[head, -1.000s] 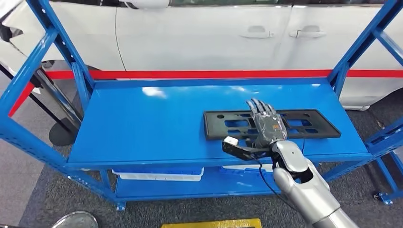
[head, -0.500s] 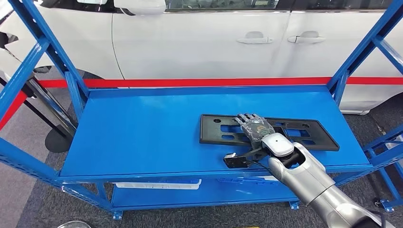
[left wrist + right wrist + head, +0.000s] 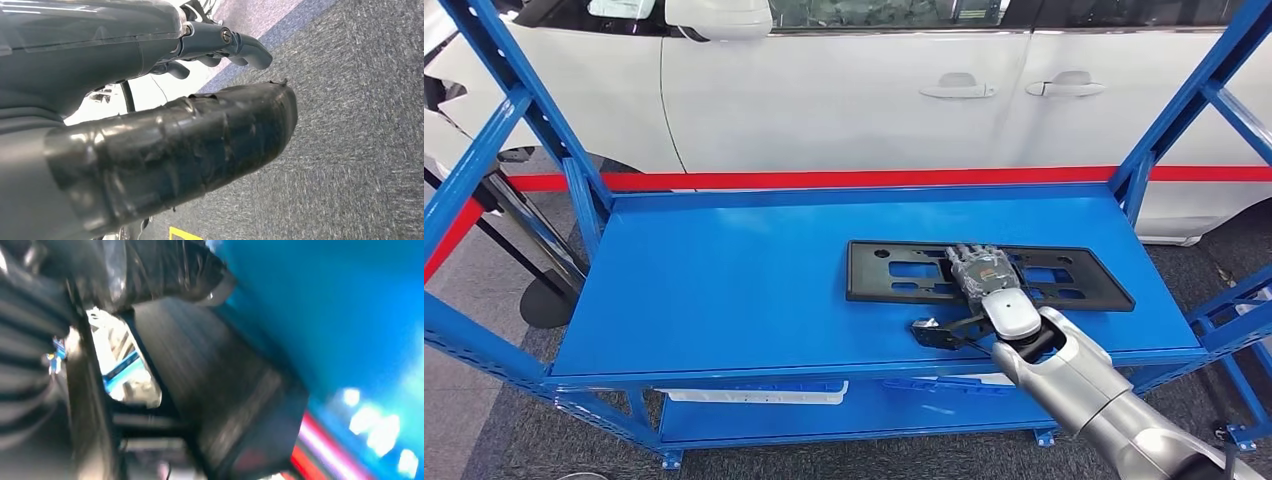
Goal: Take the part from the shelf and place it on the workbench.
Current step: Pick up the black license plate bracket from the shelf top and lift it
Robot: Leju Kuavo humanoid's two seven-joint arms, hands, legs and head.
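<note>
Behind everything sits a white car (image 3: 854, 90) with a red barrier belt strung in front of it, so this looks like an auto workshop with grey carpet underfoot. Blue steel shelf (image 3: 724, 290) takes up most of the head view, angled uprights at each end and a lower level with some white trays tucked underneath.

On the top deck, toward the right end and nearer the front edge than the back, lies the part (image 3: 894, 272): a long flat black plastic frame full of rectangular cutouts, lying flat and roughly parallel to the front edge. Makes sense it's parked close to the front, since that's within easy reach.

Right hand (image 3: 980, 275) comes over the front edge and lies on top of the part around its middle, fingers (image 3: 972, 258) curling closed on the frame. I'd guess that's to get hold through a cutout near the balance point so the long frame won't tip. Whether anything is actually gripped I can't tell; the right wrist view is a blur of black plastic against blue.

Left hand (image 3: 165, 150) hangs down over the carpet in its wrist view, fingers loosely extended, holding nothing. Presumably just kept out of the way.
</note>
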